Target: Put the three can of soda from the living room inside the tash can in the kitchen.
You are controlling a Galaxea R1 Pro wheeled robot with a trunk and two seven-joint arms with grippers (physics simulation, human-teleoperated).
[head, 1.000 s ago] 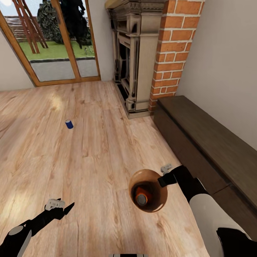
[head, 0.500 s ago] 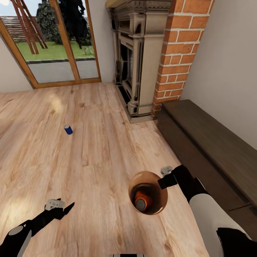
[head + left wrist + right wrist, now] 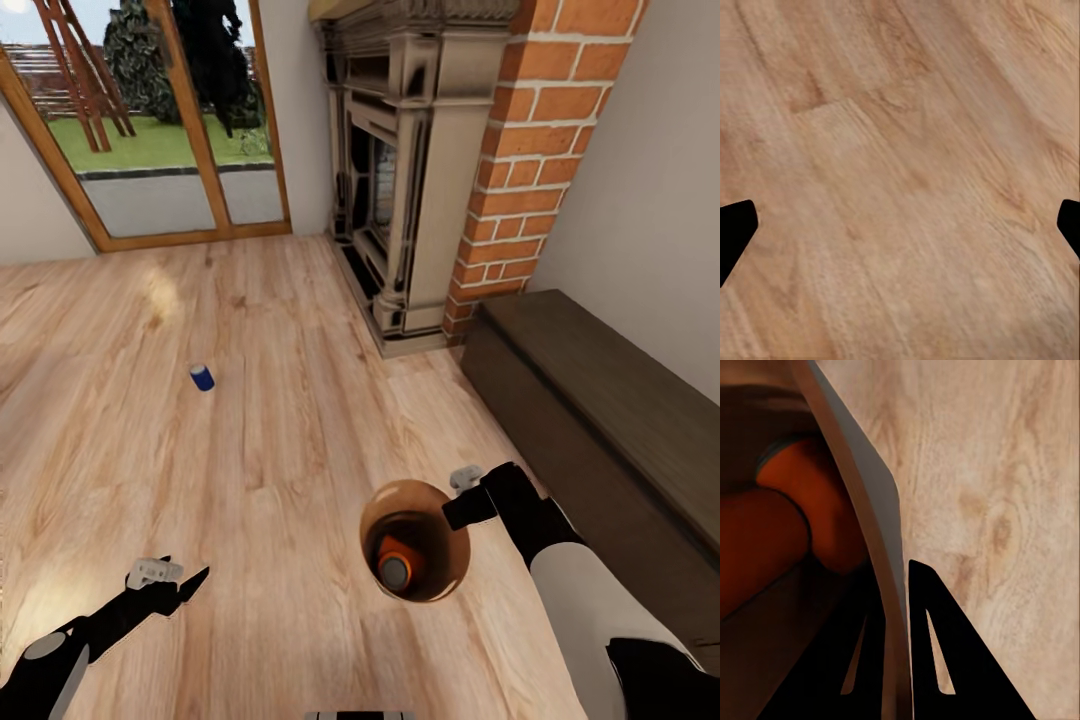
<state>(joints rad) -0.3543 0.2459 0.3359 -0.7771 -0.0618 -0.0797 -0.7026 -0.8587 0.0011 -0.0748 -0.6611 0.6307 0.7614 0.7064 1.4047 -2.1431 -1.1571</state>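
Trash can (image 3: 432,498) rim pinched in right claw (image 3: 458,512).

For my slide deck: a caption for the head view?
Right gripper holds the bin by its rim, orange cans inside; blue can on the floor.

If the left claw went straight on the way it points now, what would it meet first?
Probably the bare wood floor: the left claw is open, and its wrist view looks onto floorboards between the fingertips. Depth is unclear.

Blue can (image 3: 202,377), orange-brown bin (image 3: 436,500), red-brick chimney (image 3: 525,150)
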